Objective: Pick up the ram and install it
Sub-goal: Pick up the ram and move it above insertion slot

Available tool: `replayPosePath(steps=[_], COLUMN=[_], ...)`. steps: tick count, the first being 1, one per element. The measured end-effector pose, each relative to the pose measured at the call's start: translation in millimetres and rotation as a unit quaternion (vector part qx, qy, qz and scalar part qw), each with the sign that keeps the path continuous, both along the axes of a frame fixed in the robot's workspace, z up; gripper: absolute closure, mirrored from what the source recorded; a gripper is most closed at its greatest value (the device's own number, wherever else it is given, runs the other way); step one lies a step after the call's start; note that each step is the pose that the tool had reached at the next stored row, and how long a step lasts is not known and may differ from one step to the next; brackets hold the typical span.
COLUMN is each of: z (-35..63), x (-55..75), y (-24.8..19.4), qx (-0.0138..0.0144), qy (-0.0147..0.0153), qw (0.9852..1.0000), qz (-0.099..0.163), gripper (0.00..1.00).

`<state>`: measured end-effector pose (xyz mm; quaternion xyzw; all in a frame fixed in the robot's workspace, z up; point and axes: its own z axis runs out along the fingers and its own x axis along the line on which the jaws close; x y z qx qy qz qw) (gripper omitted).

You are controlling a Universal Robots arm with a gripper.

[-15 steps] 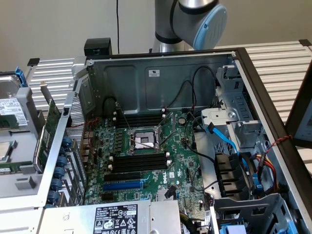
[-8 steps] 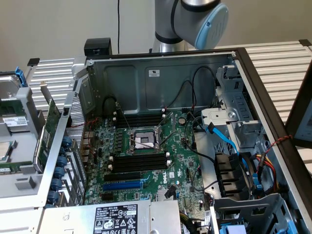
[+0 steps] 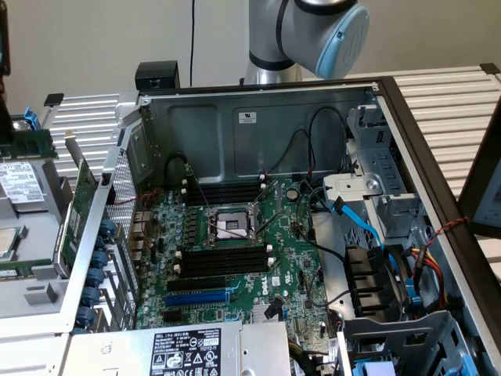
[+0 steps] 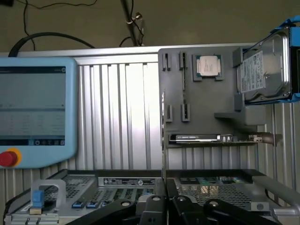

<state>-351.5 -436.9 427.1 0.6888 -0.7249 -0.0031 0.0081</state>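
The fingers point(image 4: 156, 206) are closed on the ram, seen edge-on between them, above the open computer case point(image 3: 258, 110) with its black memory slots point(image 3: 223, 262) bare. The ram hangs in the air, held in the gripper. The pickup looks done; grasping calls for spread fingers squared to its thin edge.

My gripper point(image 4: 164, 188) is clamped on the ram point(image 3: 28, 144), which hangs in the air. It is a long, narrow green board with dark chips, level and standing on its long edge, at the exterior view's far left. From the wrist it shows edge-on, a thin line.
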Motion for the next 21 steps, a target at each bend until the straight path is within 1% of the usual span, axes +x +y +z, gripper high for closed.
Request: replayPosePath(steps=[3,9,16,21], z=[5.4,5.7,5.7,5.7], x=[13.0,39.8,71.5,94.5], y=[-0.8,-0.9,-1.0,-1.0], qx=[0.0,0.0006,0.0005,0.0005], qy=[0.0015,0.0044,0.0061,0.0065], qw=[1.0,1.0,1.0,1.0], qz=[0.0,0.0,0.002,0.005], gripper=[0.88,0.88,0.88,0.88])
